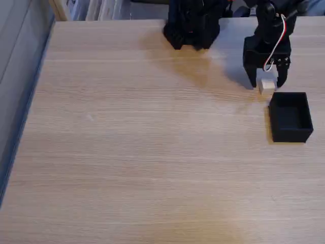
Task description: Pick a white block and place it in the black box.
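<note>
A tiny white block point(267, 85) sits between the two black fingers of my gripper point(266, 84) at the upper right of the fixed view. The fingers stand to its left and right sides, but the gripper is part open, not shut on it. The block's lower edge is level with the fingertips, right at the table surface. The black box point(292, 134), open-topped with nothing inside, stands just below and to the right of the gripper, its near corner a short gap from the block. Red and white wires run down the gripper's wrist.
The arm's black base point(192, 28) stands at the top centre of the light wooden table point(142, 152). The table's left edge runs along a blue-grey strip. Shelving or boxes line the far edge behind the table.
</note>
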Available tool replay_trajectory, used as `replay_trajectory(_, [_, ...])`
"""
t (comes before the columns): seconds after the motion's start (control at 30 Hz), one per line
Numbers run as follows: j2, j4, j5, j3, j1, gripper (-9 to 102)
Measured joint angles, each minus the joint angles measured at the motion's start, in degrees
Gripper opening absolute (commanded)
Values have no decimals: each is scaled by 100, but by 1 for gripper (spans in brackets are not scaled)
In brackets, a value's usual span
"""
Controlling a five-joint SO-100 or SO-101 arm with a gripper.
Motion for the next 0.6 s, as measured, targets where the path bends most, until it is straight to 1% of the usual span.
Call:
replay_trajectory(0.3, [-70, -62, 97, 9, -26, 23])
replay_trajectory(0.43, [-114, -62, 105, 26, -114, 15])
replay_trajectory(0.5, [-158, -62, 167, 26, -105, 2])
replay_trajectory(0.6, [-202, -62, 360, 26, -176, 0])
